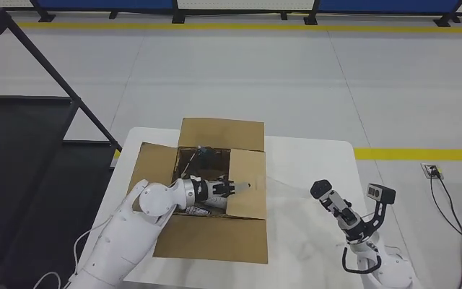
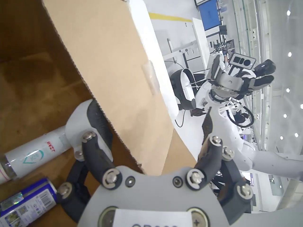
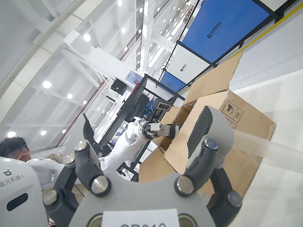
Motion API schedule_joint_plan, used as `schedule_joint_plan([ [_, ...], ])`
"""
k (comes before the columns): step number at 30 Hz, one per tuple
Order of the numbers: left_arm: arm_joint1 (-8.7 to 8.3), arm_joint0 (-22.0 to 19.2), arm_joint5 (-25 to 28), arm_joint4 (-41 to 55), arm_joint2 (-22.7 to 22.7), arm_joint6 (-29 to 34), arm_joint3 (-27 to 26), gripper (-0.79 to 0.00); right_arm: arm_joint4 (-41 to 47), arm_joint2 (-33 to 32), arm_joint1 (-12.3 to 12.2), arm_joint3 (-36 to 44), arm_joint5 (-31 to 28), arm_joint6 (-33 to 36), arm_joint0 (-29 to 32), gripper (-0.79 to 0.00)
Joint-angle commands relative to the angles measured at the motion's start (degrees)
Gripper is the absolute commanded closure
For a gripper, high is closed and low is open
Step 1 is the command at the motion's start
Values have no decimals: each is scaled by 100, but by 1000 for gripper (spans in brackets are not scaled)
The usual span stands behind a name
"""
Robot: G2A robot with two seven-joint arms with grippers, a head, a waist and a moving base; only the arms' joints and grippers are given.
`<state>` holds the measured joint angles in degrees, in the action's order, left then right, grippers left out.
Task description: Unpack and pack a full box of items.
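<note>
Left gripper (image 2: pixel 149 112): closest in, it was down at the box's right flap (image 1: pixel 249 170), jaws spread wide, gripping nothing
Its fingers: one finger (image 2: pixel 94 119) sat inside the box and the other outside, and the flap's corrugated edge ran between them
White tube (image 2: pixel 35 152): there it was, lying on its side on the box floor, its end just beside the inner finger
Blue can (image 2: pixel 30 199): on its side too, next to the tube, deep in the box
Cardboard box (image 1: pixel 209 246): it stood open on the left half of the table, with its near flap folded flat toward the robot
Table (image 1: pixel 303 217): white, with a bare stretch to the right of the box
Right gripper (image 2: pixel 265 73): out on the right, raised above the table, well apart from the box, fingers parted and empty
</note>
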<state>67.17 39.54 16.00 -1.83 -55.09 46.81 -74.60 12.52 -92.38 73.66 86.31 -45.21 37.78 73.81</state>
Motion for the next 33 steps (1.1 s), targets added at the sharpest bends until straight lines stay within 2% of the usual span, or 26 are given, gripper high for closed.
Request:
schedule_joint_plan([
  [1, -19, 68, -37, -84, -50, -29, -237, -785, 13, 1, -11, 6, -17, 1, 6, -785],
  [6, -37, 205, -167, -240, -140, -237, -789, -785, 39, -18, -44, 9, -72, -37, 43, -785],
  [10, 2, 195, -326, -377, -59, -480, -1021, -785, 98, -82, -72, 15, -159, -106, 122, -785],
  [17, 163, -118, -444, -411, 322, -679, -870, -785, 192, -181, -120, 1, -268, -189, 297, -785],
  [21, 240, -256, -421, -386, 469, -707, -701, -785, 57, -136, -157, -63, -55, -12, 285, -785],
  [27, 322, -364, -358, -354, 581, -746, -543, -785, -267, 364, -172, -510, 643, 397, -169, -785],
  [29, 339, -373, -334, -340, 585, -759, -510, -785, -459, 663, -140, -841, 908, 352, -442, -785],
  [33, 362, -382, -302, -333, 569, -757, -465, -785, -528, 1208, -52, -1565, 1051, 225, -942, -785],
])
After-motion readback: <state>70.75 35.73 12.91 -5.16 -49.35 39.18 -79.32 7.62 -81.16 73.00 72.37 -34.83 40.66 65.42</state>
